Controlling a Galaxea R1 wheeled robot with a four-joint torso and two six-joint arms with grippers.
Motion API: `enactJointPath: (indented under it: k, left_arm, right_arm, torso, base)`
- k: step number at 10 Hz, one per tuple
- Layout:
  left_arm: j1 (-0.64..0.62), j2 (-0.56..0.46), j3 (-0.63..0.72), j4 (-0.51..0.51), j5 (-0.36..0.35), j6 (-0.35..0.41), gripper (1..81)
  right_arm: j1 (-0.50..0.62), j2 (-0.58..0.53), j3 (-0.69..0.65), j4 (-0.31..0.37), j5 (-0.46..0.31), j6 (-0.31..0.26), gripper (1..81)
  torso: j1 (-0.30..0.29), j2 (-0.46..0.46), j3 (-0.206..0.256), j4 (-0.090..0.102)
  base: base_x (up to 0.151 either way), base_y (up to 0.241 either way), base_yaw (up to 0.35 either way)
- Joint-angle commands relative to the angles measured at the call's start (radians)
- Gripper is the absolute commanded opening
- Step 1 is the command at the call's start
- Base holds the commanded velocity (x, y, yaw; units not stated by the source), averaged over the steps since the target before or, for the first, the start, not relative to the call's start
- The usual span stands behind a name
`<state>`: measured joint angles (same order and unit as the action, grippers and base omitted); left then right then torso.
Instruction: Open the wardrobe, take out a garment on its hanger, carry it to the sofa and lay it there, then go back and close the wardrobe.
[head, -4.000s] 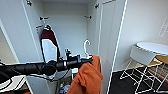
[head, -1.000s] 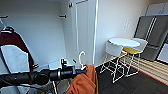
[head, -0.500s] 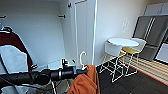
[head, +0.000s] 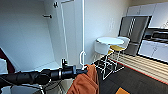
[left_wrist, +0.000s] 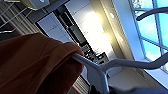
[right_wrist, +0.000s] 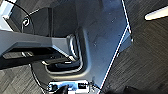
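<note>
My left arm reaches in from the left of the head view, and the left gripper (head: 83, 70) is shut on the white hanger (head: 82, 58), whose hook stands up above it. The orange garment (head: 85, 82) hangs down from the hanger in folds. In the left wrist view the hanger (left_wrist: 100, 68) runs out of the bunched garment (left_wrist: 32, 62). The wardrobe (head: 25, 40) stands open at the left, its white door (head: 72, 32) swung out beside the hanger. The right wrist view looks down on my own base (right_wrist: 100, 32) and dark floor.
A maroon garment (head: 6, 62) hangs at the left edge inside the wardrobe. A round white table (head: 110, 40) with white wire-legged chairs (head: 101, 48) stands right of the door. A steel fridge (head: 133, 32) and kitchen cabinets (head: 152, 51) line the far right. Dark carpet lies ahead.
The whole head view has swung right: the wardrobe's inside slid left, and the table, chairs and kitchen came further in. The hanger with the garment stays in my left gripper.
</note>
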<state>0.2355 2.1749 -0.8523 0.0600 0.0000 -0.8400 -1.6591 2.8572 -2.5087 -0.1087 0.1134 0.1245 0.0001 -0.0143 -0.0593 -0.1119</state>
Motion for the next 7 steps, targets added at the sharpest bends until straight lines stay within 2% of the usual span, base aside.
enactJointPath:
  k: [1,7]
  left_arm:
    - [-0.16,-0.01,0.036,0.021,-0.094,0.001,1.0]
    - [-0.161,-0.019,0.036,0.021,-0.091,-0.001,1.0]
  right_arm:
    - [0.028,-0.014,0.004,-0.002,-0.052,0.001,81.1]
    - [0.028,-0.005,0.004,-0.006,-0.052,0.0,81.1]
  torso:
    - [0.0,0.0,0.0,0.0]
    - [0.0,0.0,0.0,0.0]
  base:
    - [0.0,0.0,-0.304]
    - [0.0,0.0,-0.305]
